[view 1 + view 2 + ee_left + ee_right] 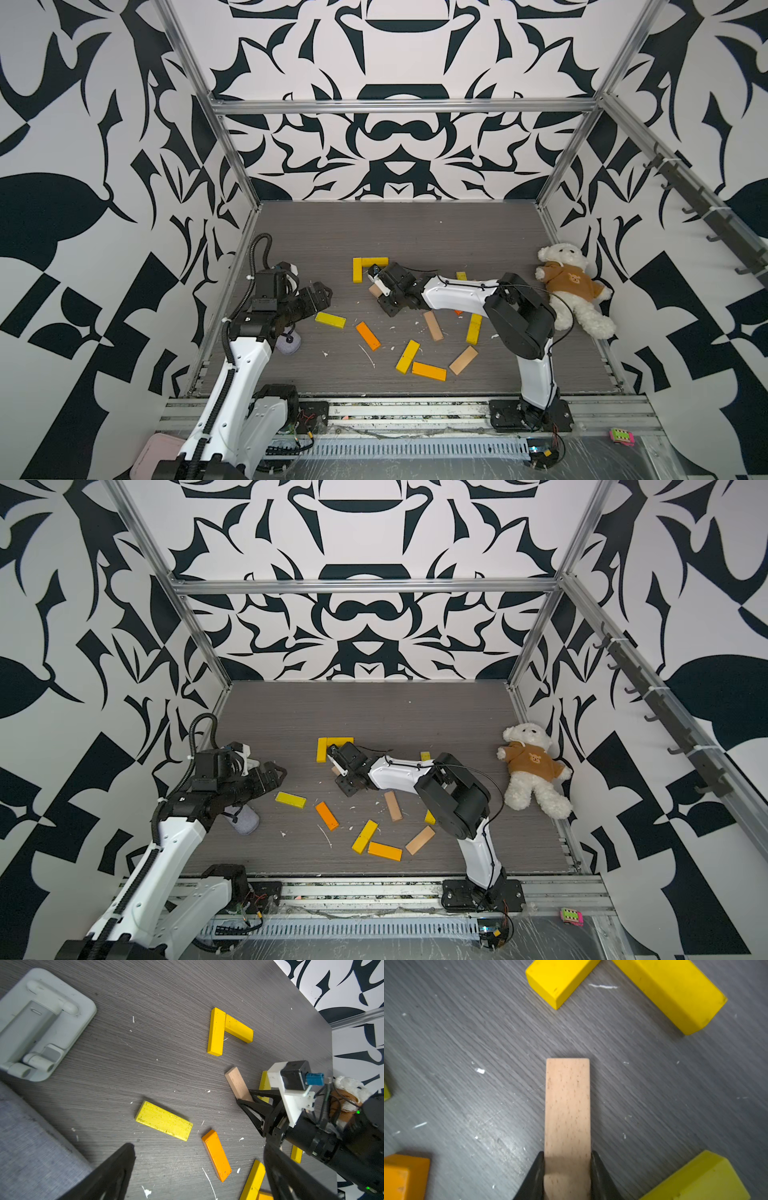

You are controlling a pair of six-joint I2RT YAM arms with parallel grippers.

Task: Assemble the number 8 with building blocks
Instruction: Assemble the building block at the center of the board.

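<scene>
Two yellow building blocks (357,269) (375,262) lie touching in an L at mid-table. Just in front of them my right gripper (380,291) (568,1157) is shut on one end of a pale tan block (568,1105), whose free end points toward the L's inner corner. Loose blocks lie nearer the front: yellow (330,320), orange (368,336), yellow (407,356), orange (429,371), tan (463,360), tan (433,326) and yellow (473,329). My left gripper (322,295) (199,1147) hangs open at the left above the table, holding nothing.
A white teddy bear (571,286) in a brown shirt lies against the right wall. A grey fabric object (289,345) sits under the left arm. A white stand (41,1022) shows in the left wrist view. White crumbs dot the table.
</scene>
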